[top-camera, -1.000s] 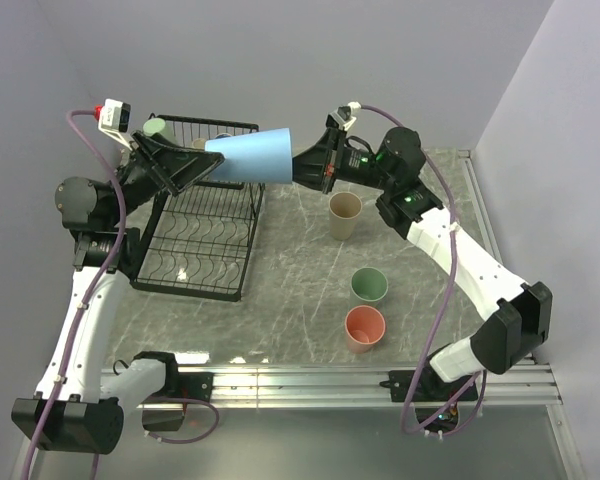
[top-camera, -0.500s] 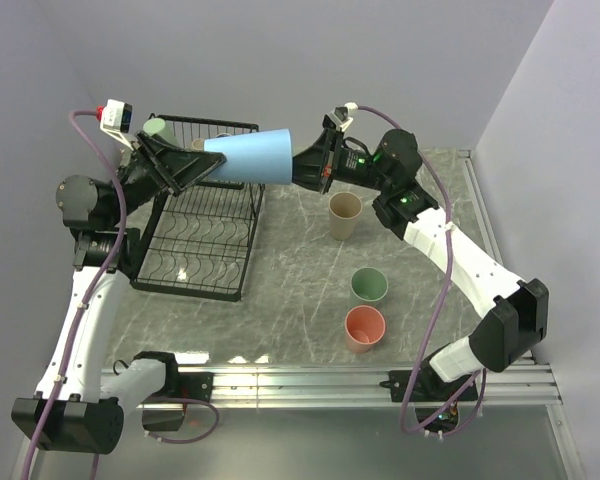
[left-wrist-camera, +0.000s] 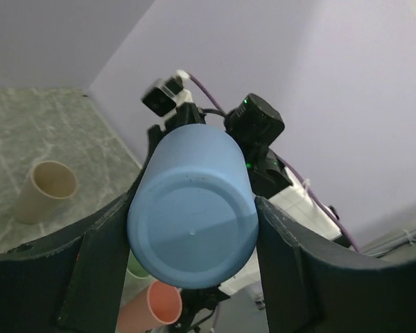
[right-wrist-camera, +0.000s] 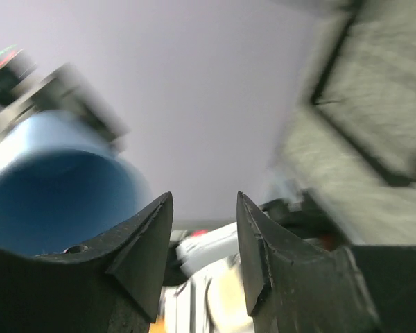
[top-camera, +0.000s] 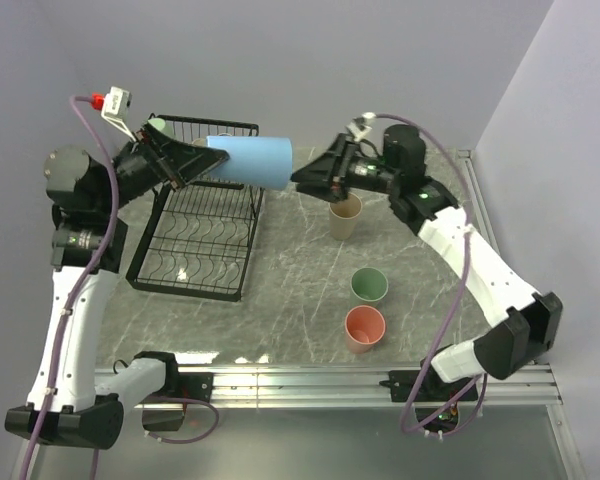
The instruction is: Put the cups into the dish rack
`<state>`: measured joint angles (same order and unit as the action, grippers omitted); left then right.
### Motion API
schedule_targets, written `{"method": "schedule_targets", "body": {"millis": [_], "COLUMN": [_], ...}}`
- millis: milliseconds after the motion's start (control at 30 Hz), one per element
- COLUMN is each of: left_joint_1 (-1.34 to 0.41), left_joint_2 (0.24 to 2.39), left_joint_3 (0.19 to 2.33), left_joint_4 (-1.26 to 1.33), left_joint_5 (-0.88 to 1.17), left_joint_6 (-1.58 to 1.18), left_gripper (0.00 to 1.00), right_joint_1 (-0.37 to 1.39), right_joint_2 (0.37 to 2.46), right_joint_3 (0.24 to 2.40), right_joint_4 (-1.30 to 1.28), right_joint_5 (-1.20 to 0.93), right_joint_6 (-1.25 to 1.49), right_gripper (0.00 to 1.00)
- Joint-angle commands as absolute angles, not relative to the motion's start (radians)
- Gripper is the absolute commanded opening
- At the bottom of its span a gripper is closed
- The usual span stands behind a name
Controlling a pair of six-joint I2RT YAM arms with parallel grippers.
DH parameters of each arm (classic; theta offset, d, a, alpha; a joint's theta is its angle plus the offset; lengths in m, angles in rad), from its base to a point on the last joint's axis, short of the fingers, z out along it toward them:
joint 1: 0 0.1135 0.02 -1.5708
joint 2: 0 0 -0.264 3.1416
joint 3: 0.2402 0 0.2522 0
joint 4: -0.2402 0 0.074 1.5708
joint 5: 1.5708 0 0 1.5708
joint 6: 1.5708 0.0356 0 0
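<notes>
While the two fingers of the left gripper [left-wrist-camera: 192, 223] press against the sides of the light blue cup [top-camera: 250, 162] near its closed base, gripping it firmly, the right gripper [right-wrist-camera: 204, 201] stands open with nothing between its fingers. In the overhead view its tips sit just off the cup's open rim, apart from it. The cup lies on its side in the air, base toward the left arm and mouth toward the right arm, and hangs above the far basket end of the dish rack [top-camera: 185, 290]. The rack is black wire and sits on the left of the table [top-camera: 300, 300]. A pale green cup [top-camera: 160, 127] shows at its far left corner and appears to be already loaded. The left arm and the held cup hide much of the basket, so anything else inside cannot be made out. The long tier of curved slots nearer the arms holds no cup. Three cups stand upright on the table, well apart from the rack: a beige tumbler [top-camera: 344, 215] just below the right gripper, a second green cup [top-camera: 369, 285] nearer the arms, and a salmon cup [top-camera: 365, 327] closest of all. The task looks less than half done: the blue cup has to be set into the rack and the three table cups have to follow.
</notes>
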<state>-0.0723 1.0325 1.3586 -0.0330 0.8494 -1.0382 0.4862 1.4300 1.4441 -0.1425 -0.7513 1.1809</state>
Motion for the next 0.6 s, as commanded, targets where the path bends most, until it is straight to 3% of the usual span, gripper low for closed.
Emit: {"method": "schedule_targets", "body": {"millis": [0, 133, 233, 567], "left_joint_1": [-0.075, -0.077, -0.078, -0.078], "left_joint_2": [1.035, 1.072, 1.063, 1.067], "left_joint_3": [1.558, 1.667, 1.648, 1.375], "left_joint_4": [-0.405, -0.715, -0.825, -0.802], "left_joint_5": [0.738, 0.492, 0.283, -0.165], "left_joint_6": [-0.803, -0.580, -0.534, -0.466], "left_gripper": [0.00, 0.00, 0.00, 0.00], "right_joint_1": [0.365, 0.191, 0.163, 0.169], "right_joint_2": [1.327, 1.232, 1.197, 1.166], "right_joint_3": [1.372, 1.182, 1.163, 1.132], "right_joint_4": [-0.497, -0.645, -0.713, -0.738], "right_joint_5": [-0.586, -0.549, -0.523, -0.535], "right_joint_6": [0.994, 0.936, 0.856, 0.810], "right_gripper": [0.49, 0.46, 0.43, 0.38]}}
